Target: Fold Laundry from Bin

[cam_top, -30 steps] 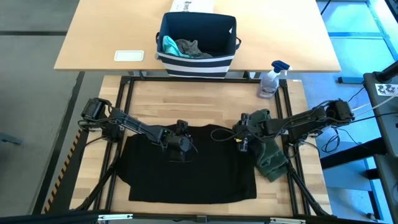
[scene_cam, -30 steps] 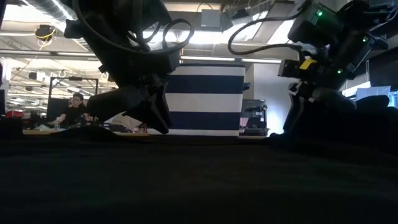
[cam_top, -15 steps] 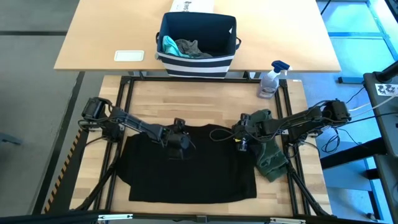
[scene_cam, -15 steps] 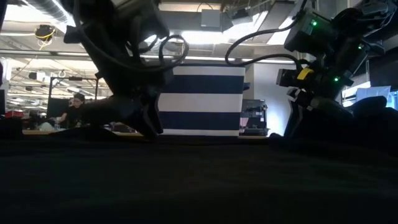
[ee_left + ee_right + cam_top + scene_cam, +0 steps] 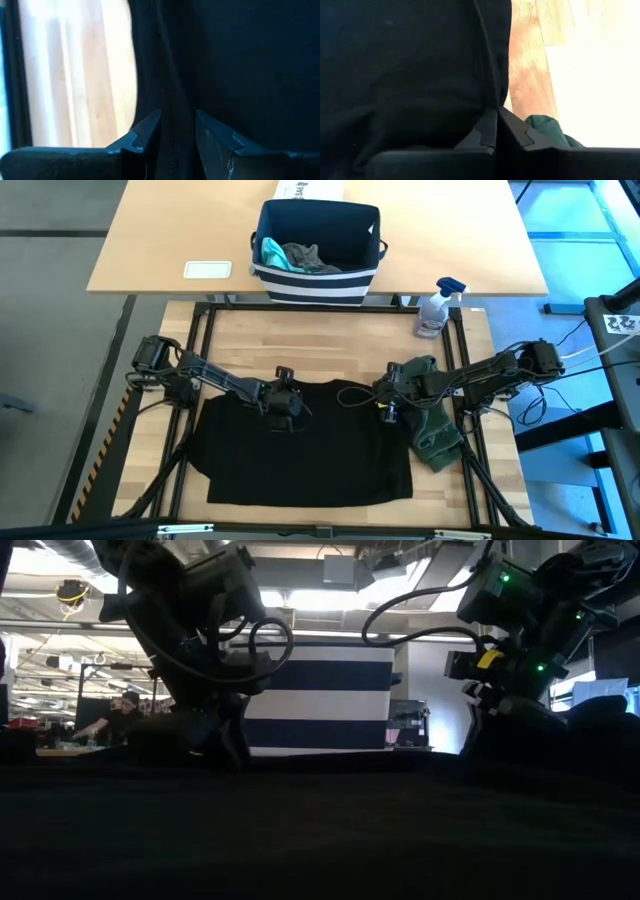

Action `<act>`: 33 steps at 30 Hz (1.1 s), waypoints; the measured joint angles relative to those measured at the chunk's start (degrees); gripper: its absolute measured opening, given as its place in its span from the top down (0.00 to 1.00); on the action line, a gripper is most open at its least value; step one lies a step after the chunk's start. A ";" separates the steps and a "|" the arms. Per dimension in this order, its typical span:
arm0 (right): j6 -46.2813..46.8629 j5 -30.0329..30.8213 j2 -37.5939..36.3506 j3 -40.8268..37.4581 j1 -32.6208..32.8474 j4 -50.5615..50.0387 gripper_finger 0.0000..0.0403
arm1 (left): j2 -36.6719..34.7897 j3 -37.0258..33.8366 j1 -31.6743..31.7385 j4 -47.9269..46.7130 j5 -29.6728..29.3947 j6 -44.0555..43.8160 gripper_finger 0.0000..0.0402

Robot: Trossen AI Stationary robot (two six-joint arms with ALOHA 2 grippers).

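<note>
Soft matt black T-shirt (image 5: 305, 445) cloth on a pale, smooth-grained wood table (image 5: 340, 350) — the bin (image 5: 318, 277) is woven fabric, the spray bottle (image 5: 436, 310) clear glossy plastic.

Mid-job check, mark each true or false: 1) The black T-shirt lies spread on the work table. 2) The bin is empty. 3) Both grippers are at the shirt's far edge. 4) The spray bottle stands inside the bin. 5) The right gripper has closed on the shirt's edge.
1) True: the black T-shirt lies flat on the work table.
2) False: the bin holds teal and grey cloth.
3) True: left gripper and right gripper are there.
4) False: the spray bottle stands outside, right of the bin.
5) True: its fingers pinch the black hem.
</note>
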 joint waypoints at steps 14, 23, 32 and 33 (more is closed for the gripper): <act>-0.04 -3.61 -2.47 -0.04 0.02 0.23 0.99 | 0.00 0.00 2.19 -1.61 3.39 -0.07 0.98; -1.76 -10.54 -5.76 -0.04 0.02 0.46 1.00 | 0.00 0.00 3.59 -2.36 6.50 0.40 1.00; -4.85 -20.94 -7.48 -0.04 -1.78 0.80 1.00 | -1.27 0.00 4.13 -2.90 12.34 1.89 1.00; -5.33 -22.10 -7.48 -0.04 -2.35 0.81 1.00 | -1.82 0.00 4.13 -3.13 12.69 1.95 1.00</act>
